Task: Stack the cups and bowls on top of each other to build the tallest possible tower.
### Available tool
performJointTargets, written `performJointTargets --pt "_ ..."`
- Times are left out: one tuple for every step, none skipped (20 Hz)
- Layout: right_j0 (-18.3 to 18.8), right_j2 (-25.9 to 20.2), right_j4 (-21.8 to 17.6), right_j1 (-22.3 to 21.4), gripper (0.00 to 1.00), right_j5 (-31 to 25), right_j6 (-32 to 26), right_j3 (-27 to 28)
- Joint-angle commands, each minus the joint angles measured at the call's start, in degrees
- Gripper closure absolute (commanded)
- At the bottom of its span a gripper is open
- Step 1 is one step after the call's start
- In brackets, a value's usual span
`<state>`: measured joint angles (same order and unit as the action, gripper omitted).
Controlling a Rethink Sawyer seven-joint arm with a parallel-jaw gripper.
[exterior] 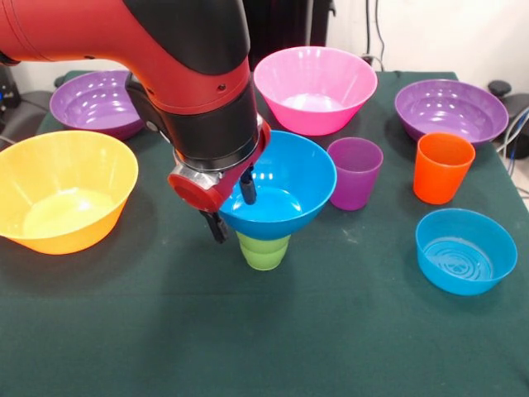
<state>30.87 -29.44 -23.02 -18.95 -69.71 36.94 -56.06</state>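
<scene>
From the front view, the only one you have, the tool sits at the near-left rim of the medium blue bowl, one finger inside the bowl and the other outside below the rim, so it looks closed on that wall, pinching the bowl. That bowl rests on the upright green cup, which stands on the counter near its middle. So far the tower is just these two pieces.

The rest is spread around it: the purple cup just right of the blue bowl, the orange cup further right, the small shallow blue bowl in front of that. The large pink bowl is behind, a wide purple bowl at the far right, another purple bowl at the far left partly behind the arm, and the large yellow-orange bowl at the left.

I would judge all of these to be light, stiff, glossy plastic, so slippery under the fingers and easy to knock. The blue bowl is wide on a narrow cup, so it will likely tip if you release off-centre or drag the rim on leaving. Take bowls by the rim wall, one finger in and one out; take cups across the body, near the top.
</scene>
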Motion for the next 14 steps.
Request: performJointTargets --pt "-2.19 -0.55 -4.29 -0.78 0.0 0.33 -6.48 0.49" --pt "-2.21 -0.53 -4.34 -0.9 0.0 0.2 -6.54 0.49" --pt "-2.2 -0.53 -4.34 -0.95 0.0 0.22 -6.52 0.44" --pt "-2.26 -0.49 -4.41 -1.02 0.0 0.15 -6.53 0.5" --pt "-2.25 -0.48 -4.42 -1.07 0.0 0.21 -6.52 0.46" --pt "-2.22 -0.51 -4.36 -1.18 0.0 0.28 -6.43 0.37" --pt "-2.22 -0.49 -4.38 -1.27 0.0 0.16 -6.45 0.35" --pt "-2.31 -0.51 -4.4 -1.3 0.0 -0.18 -6.48 0.61" --pt "-2.34 -0.51 -4.43 -1.34 0.0 -0.37 -6.54 0.71" --pt "-2.36 -0.54 -4.42 -1.35 0.0 -0.56 -6.59 0.89" --pt "-2.4 -0.52 -4.46 -1.43 0.0 -0.75 -6.64 0.98" --pt "-2.34 -0.52 -4.4 -1.66 0.0 -1.06 -6.72 0.97" --pt "-2.27 -0.56 -4.34 -1.85 0.0 -1.26 -6.83 0.93" --pt "-2.15 -0.64 -4.27 -2.14 0.0 -1.84 -7.24 1.06"
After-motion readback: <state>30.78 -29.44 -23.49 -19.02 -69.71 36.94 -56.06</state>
